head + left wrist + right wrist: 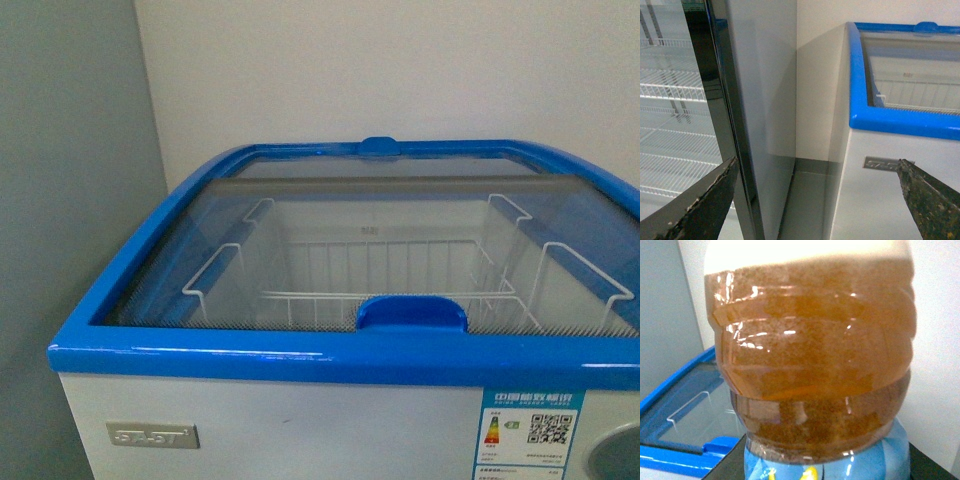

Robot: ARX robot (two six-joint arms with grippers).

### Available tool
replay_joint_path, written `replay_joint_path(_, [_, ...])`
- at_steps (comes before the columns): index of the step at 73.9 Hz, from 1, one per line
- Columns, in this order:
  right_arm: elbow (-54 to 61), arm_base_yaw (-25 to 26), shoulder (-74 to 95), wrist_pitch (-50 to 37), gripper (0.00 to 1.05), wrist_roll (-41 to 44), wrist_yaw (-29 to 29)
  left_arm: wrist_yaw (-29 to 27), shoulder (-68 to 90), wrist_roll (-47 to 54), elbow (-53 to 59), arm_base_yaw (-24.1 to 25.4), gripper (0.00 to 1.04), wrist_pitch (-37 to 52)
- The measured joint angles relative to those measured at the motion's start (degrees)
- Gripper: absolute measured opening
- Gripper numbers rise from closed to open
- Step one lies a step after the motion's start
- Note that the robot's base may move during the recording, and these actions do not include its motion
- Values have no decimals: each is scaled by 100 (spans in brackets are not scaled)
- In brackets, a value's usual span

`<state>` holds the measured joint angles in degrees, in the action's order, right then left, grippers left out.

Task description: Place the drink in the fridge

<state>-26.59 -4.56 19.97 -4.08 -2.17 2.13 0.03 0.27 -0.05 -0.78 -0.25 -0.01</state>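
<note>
My right tool (827,465) grips the drink (812,365) near the fridge (250,358); my left tool (816,161) is wide open, empty.

A tall grey-white upright cabinet (765,100) stands on the grey floor (805,210), its dark-framed glass door (720,100) showing white wire shelves (670,92). Behind it a plain white wall (815,15) runs down to the floor.
</note>
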Motion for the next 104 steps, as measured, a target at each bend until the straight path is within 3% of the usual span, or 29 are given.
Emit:
replay_joint_path(13, [0, 0, 0, -7, 41, 7, 0, 33, 2, -26, 0, 7, 97, -4])
replay_joint_path(21, [0, 0, 0, -9, 41, 7, 2, 1598, 658, -765, -155, 245, 97, -249])
replay_joint_path(25, [0, 0, 0, -9, 41, 7, -4, 2413, 1613, -951, -166, 186, 97, 396])
replay_joint_path(33, [0, 0, -4, -9, 41, 7, 9, 2920, 3976, -503, -623, 199, 97, 2400])
replay_joint_path(40, [0, -4, -4, -9, 41, 7, -9, 3176, 5576, 310, -1375, -118, 97, 3176])
replay_joint_path(61, [0, -4, -7, -9, 41, 7, 2, 3797, 8091, 3067, -4015, -1287, 97, 2697])
replay_joint_path(74, [0, -4, -7, -9, 41, 7, 2, 4054, 9095, 4389, -5241, -1762, 97, 1676])
replay_joint_path(88, [0, -4, -7, -9, 41, 7, 0, 3987, 9943, 5438, -6275, -2249, 97, 981])
replay_joint_path(104, [0, -4, -7, -9, 41, 7, 2, 3810, 10747, 5770, -7195, -2483, 97, 426])
